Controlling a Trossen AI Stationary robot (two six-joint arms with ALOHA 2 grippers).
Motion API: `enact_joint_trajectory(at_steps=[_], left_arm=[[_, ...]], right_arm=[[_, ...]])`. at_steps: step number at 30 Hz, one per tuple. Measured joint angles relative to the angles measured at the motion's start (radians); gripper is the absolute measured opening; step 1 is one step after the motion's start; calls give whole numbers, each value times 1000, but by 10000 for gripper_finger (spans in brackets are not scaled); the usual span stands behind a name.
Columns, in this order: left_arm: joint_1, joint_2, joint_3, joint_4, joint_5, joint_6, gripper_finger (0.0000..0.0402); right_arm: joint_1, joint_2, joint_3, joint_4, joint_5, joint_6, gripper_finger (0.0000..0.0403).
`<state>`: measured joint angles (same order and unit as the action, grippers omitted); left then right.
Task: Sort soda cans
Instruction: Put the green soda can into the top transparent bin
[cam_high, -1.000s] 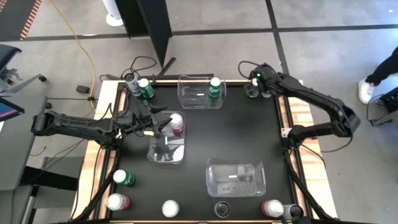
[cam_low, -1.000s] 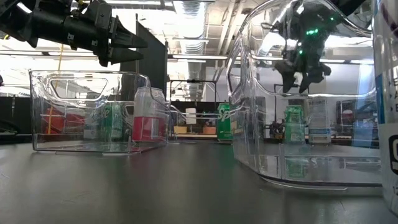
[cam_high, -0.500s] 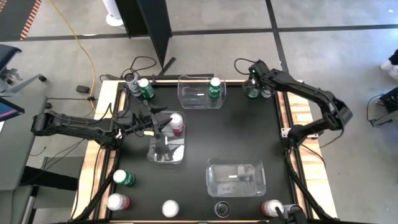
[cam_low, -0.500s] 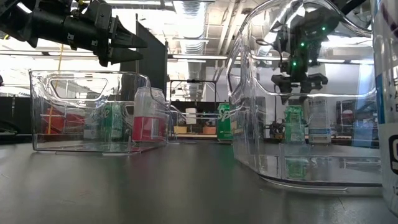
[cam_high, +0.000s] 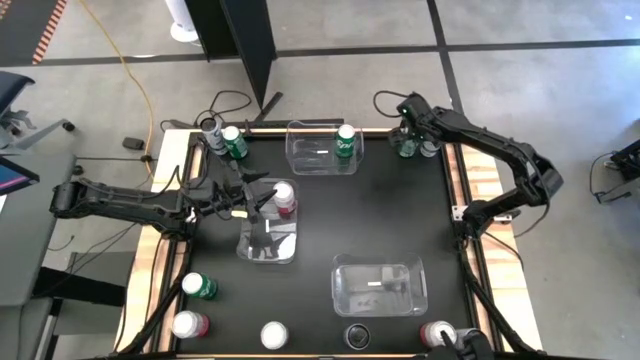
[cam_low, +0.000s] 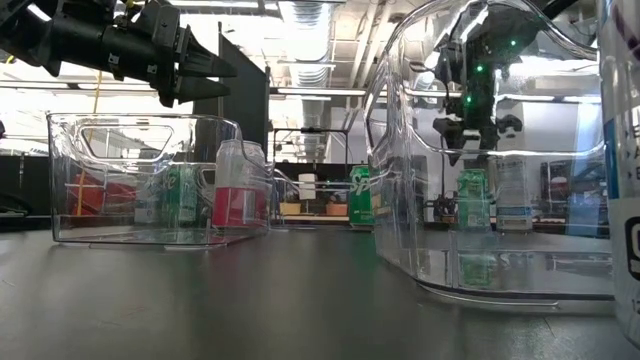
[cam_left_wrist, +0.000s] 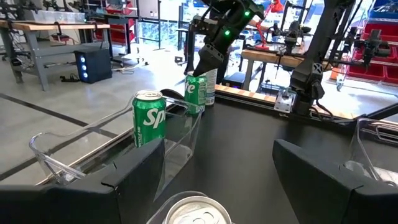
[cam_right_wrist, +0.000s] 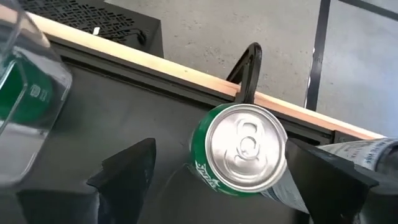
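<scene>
Up at the table's far right corner, the right gripper (cam_right_wrist: 214, 171) hangs wide open and empty over a green can (cam_right_wrist: 239, 152) standing by the wooden edge (cam_right_wrist: 186, 78), another can (cam_right_wrist: 354, 152) crowding one side, bare mat the other.

Three clear bins (cam_high: 318, 160) and, seemingly, twelve soda cans (cam_high: 346, 139) on view.

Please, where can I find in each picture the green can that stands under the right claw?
High view: green can at the table's far right corner.
Low view: seen through the clear bin, right of centre.
Left wrist view: far off, upper centre.
Right wrist view: centre, silver top.
Shared landmark: the right claw above it, open.
</scene>
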<state>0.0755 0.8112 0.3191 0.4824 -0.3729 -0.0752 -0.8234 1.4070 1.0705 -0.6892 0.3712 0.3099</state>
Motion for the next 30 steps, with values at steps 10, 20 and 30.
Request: enact_joint_trajectory(at_steps=[10, 20, 30], left_arm=[[0, 0, 0, -9, 0, 11, 295], [0, 0, 0, -23, 0, 9, 295], [0, 0, 0, -22, 0, 7, 295]], right_arm=[[-31, 5, 39, -99, -11, -15, 399], [-37, 45, 40, -95, -33, 13, 400], [-45, 116, 45, -86, -9, 57, 400]])
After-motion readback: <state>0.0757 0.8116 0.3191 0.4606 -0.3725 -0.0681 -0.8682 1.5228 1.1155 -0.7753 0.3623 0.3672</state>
